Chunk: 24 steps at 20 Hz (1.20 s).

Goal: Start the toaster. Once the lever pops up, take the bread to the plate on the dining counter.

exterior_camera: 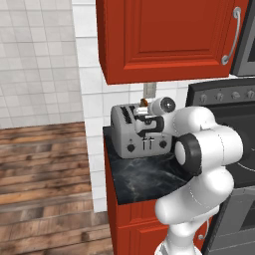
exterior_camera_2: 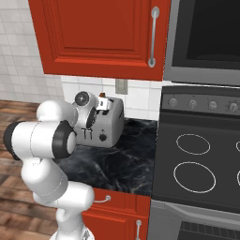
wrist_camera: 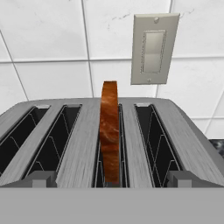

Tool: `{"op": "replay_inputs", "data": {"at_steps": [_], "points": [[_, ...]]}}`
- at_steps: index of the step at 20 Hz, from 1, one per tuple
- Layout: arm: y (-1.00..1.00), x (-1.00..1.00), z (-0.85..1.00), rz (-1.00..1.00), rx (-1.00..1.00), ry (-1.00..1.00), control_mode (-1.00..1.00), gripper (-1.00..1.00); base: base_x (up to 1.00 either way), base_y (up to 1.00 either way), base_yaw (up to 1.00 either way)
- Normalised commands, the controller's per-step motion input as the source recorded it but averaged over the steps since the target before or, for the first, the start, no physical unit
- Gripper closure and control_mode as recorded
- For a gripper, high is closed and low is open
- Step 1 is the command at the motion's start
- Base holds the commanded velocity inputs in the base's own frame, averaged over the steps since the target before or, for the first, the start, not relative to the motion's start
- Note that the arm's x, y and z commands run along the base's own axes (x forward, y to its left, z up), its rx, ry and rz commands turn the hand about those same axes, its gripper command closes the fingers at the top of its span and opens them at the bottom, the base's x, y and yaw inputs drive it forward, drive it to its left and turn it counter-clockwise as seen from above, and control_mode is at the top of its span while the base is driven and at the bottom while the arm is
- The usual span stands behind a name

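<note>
While the bread (wrist_camera: 109,127) stands high in the toaster (wrist_camera: 131,131), lower gripper (wrist_camera: 109,181), spread wide and empty, squarely astride crust; clench gently, then lift straight up.

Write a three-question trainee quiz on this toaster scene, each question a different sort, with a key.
1. True or false: the bread stands upright in a slot of the toaster.
2. Multiple choice: which slot, counted from the left in the hand view, holds the bread? A first, B second, C third, D fourth.
3. Fill in: on the tiled wall behind the toaster hangs a light ____.

Key: 1 true; 2 C; 3 switch. In the hand view the slice rises well above the slot, and the other three slots are dark and bare.
</note>
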Motion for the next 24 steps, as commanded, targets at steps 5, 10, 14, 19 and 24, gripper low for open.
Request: {"op": "replay_inputs", "data": {"at_steps": [5, 10, 14, 19, 24], "points": [[0.00, 0.12, 0.00, 0.00, 0.00, 0.00, -1.00, -1.00, 0.00, 0.00, 0.00], [0.00, 0.12, 0.00, 0.00, 0.00, 0.00, -1.00, -1.00, 0.00, 0.00, 0.00], [0.00, 0.15, 0.00, 0.00, 0.00, 0.00, -1.00, -1.00, 0.00, 0.00, 0.00], [0.00, 0.07, 0.00, 0.00, 0.00, 0.00, -1.00, -1.00, 0.00, 0.00, 0.00], [0.00, 0.04, 0.00, 0.00, 0.00, 0.00, -1.00, -1.00, 0.00, 0.00, 0.00]]}}
